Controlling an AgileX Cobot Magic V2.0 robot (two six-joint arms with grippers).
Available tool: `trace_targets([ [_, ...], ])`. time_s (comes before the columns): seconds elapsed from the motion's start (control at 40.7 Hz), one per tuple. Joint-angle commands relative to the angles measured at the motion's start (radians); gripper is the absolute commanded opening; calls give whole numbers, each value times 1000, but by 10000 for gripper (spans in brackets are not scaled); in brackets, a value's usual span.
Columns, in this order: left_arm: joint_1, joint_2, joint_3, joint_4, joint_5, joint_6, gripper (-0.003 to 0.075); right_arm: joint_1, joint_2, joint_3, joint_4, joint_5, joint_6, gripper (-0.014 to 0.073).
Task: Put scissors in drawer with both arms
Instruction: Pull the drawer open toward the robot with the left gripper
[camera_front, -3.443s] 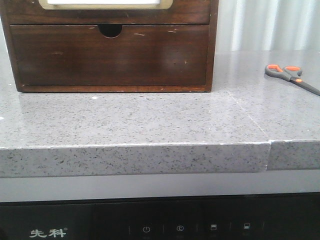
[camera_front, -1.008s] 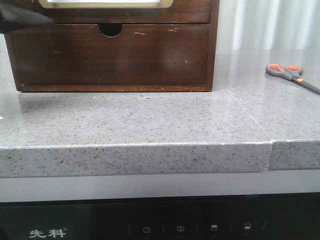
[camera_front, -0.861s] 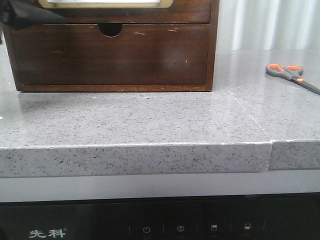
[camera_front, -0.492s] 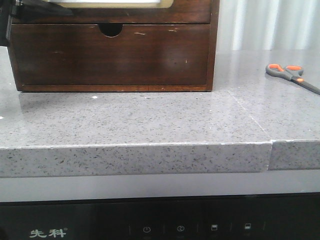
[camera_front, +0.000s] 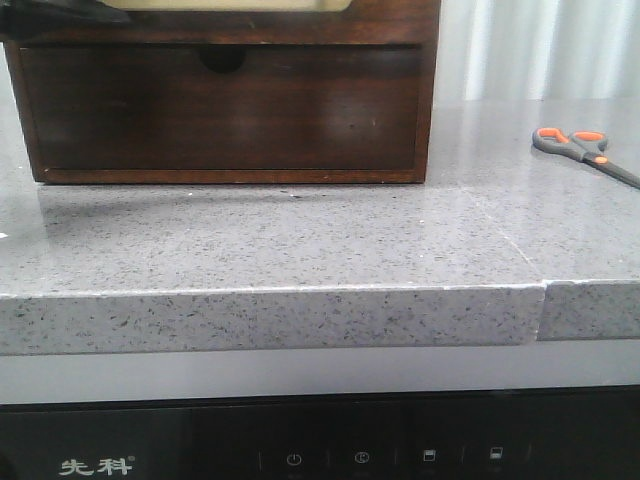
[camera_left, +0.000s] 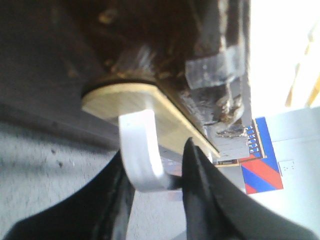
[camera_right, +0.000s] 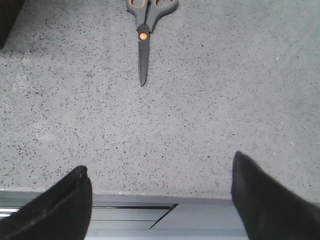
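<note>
The scissors (camera_front: 580, 148) lie flat on the grey counter at the right, handles toward the cabinet; the right wrist view shows them (camera_right: 145, 30) far ahead of my right gripper (camera_right: 160, 195), which is open and empty over the counter's front edge. The drawer (camera_front: 390, 22) with the cream panel (camera_front: 230, 5) is the upper one, its front standing out a little over the lower drawer. My left arm (camera_front: 60, 12) is a dark shape at its left end. In the left wrist view my left gripper (camera_left: 155, 175) is shut on the drawer's white bar handle (camera_left: 142, 150) on the cream panel (camera_left: 120, 97).
The plain lower drawer (camera_front: 220, 110) with the finger notch is shut and in shadow. The wooden cabinet (camera_front: 428, 100) stands at the back left of the counter (camera_front: 300, 240). A seam (camera_front: 500, 235) runs across the counter toward the front edge.
My left arm came in from the left to the upper drawer's front. The drawer front has since come forward, shading the lower drawer. The scissors have not moved.
</note>
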Motion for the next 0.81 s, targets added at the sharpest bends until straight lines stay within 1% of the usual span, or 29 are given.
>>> trace_targets([
  [0.0, -39, -139, 26, -46, 164, 86, 115, -2, 7, -25, -21, -60, -9, 594],
  [0.123, -81, -254, 118, -46, 169, 95, 115, -2, 7, -25, -21, -60, -9, 594],
  [0.246, -106, -351, 185, -46, 123, 95, 116, -2, 7, -25, -21, -60, -9, 594],
  [0.344, -106, -386, 215, -42, 92, 95, 132, -2, 7, -25, -21, -60, -9, 593],
  [0.369, -106, -390, 217, -40, 90, 95, 153, -2, 7, -25, -21, -60, -9, 593],
  [0.443, -106, -390, 224, -35, 90, 95, 247, -2, 7, -25, -21, -60, -9, 593],
  [0.541, -106, -390, 225, -25, 88, 95, 427, -2, 7, -25, -21, -60, -9, 593],
  [0.59, -106, -390, 225, -24, 83, 95, 494, -2, 7, -25, -21, -60, -9, 593],
  [0.664, -106, -390, 225, -15, 80, 95, 539, -2, 7, -25, -21, -60, -9, 593],
  [0.787, -106, -390, 225, 32, 95, 95, 535, -2, 7, -25, -21, -60, -9, 593],
])
